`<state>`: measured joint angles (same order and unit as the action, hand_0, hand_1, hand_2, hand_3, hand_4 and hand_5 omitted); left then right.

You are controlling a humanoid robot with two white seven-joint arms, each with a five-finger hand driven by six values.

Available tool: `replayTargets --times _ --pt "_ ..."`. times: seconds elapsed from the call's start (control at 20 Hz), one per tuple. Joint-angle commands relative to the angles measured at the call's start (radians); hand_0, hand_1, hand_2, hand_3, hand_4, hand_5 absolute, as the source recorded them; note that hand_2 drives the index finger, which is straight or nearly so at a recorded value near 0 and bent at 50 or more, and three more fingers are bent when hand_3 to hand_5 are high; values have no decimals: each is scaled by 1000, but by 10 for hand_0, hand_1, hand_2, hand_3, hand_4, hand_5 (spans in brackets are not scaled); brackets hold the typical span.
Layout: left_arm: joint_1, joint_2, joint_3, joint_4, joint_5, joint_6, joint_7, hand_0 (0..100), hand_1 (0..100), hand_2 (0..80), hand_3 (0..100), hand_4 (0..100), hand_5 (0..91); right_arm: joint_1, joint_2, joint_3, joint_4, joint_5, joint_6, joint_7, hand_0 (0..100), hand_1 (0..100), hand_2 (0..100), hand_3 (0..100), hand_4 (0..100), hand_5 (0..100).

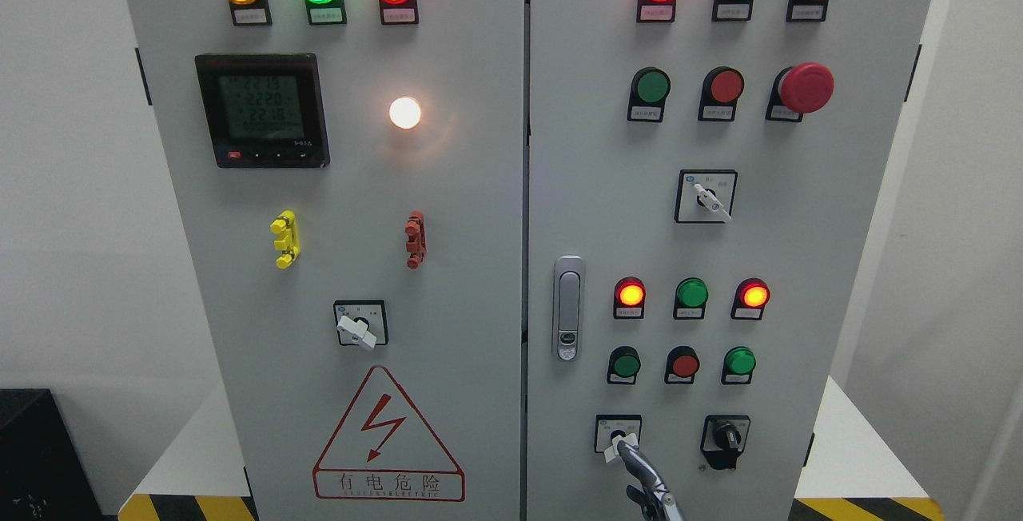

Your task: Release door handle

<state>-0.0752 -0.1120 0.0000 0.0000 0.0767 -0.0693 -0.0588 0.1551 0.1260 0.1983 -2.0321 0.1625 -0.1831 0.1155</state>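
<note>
A robot hand is rising from the bottom edge, right of centre; which arm it belongs to is unclear. One metal finger is touching the white selector switch, gripping nothing visible; its openness cannot be judged. The door handle is sitting untouched above and left, beside the door seam, with bare panel around it.

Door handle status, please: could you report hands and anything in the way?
One hand low, fingertip at lower selector switch. Door handle flush, untouched. Nothing blocking it.
</note>
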Motion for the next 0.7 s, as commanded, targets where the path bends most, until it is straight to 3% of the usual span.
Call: replayTargets --times 0.0,0.65 --pt "0 0 -21 -20 0 0 0 0 0 23 90 14 0 0 0 7 -3 0 1 -1 206 136 0 0 0 0" --pt "0 0 -21 -20 0 0 0 0 0 23 89 14 0 -22 1 -2 -3 32 4 -2 216 146 0 0 0 0"
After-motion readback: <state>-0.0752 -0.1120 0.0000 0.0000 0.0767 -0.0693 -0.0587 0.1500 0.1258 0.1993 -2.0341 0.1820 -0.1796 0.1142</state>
